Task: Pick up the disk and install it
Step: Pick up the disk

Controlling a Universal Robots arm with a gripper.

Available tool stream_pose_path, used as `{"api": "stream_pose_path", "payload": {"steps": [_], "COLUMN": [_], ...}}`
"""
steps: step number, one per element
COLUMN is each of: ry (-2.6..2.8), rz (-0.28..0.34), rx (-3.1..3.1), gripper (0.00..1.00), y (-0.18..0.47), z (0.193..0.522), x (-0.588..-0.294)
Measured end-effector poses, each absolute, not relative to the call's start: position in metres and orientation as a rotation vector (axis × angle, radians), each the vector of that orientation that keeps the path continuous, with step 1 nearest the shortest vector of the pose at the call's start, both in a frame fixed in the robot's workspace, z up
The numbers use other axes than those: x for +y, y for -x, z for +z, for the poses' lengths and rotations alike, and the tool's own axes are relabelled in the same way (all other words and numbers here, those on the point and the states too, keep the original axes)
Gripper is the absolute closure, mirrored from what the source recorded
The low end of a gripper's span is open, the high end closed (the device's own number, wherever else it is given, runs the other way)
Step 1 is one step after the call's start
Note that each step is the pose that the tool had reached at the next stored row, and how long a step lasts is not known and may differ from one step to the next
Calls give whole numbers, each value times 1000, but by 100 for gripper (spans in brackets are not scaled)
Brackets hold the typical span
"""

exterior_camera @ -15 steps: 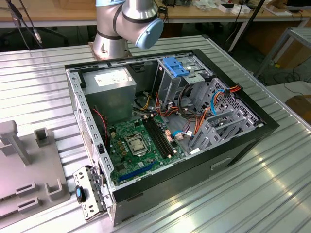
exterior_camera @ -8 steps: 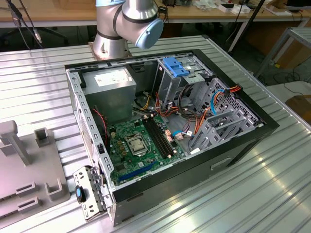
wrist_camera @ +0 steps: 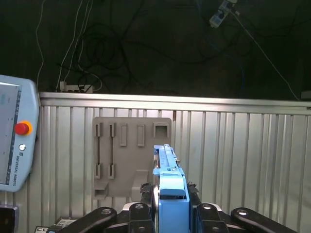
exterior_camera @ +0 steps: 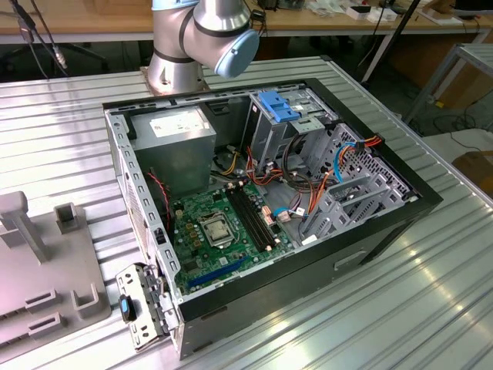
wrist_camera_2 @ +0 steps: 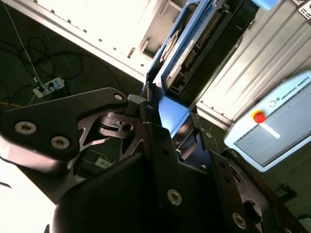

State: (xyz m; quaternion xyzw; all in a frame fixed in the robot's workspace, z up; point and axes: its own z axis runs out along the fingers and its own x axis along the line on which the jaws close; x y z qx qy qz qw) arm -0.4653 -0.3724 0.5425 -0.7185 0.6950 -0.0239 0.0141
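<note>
The disk (wrist_camera: 167, 170), a dark flat drive with bright blue rails, is seen edge-on in the first wrist view, standing up between the jaws of my gripper (wrist_camera: 170, 206). In the second wrist view the disk (wrist_camera_2: 192, 46) sticks out beyond the gripper (wrist_camera_2: 165, 114), whose black fingers are shut on its blue end. The disk hangs high above the ribbed metal table. The open computer case (exterior_camera: 400, 208) lies on its side in the exterior view, with the arm's base (exterior_camera: 192, 46) behind it.
In the case are a metal drive cage (exterior_camera: 312, 127) topped by a pale blue bracket (exterior_camera: 279, 105), loose cables and a green motherboard (exterior_camera: 216, 223). A grey fixture plate (wrist_camera: 131, 160) lies on the table below. A teach pendant (wrist_camera: 14, 136) rests beside it.
</note>
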Motion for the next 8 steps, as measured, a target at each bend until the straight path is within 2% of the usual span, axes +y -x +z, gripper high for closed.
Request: {"api": "stream_pose_path", "payload": {"steps": [8], "ry": [2237], "rz": [-75], "rx": [2164], "gripper": [63], "y": [453], "z": [542], "x": [-372]}}
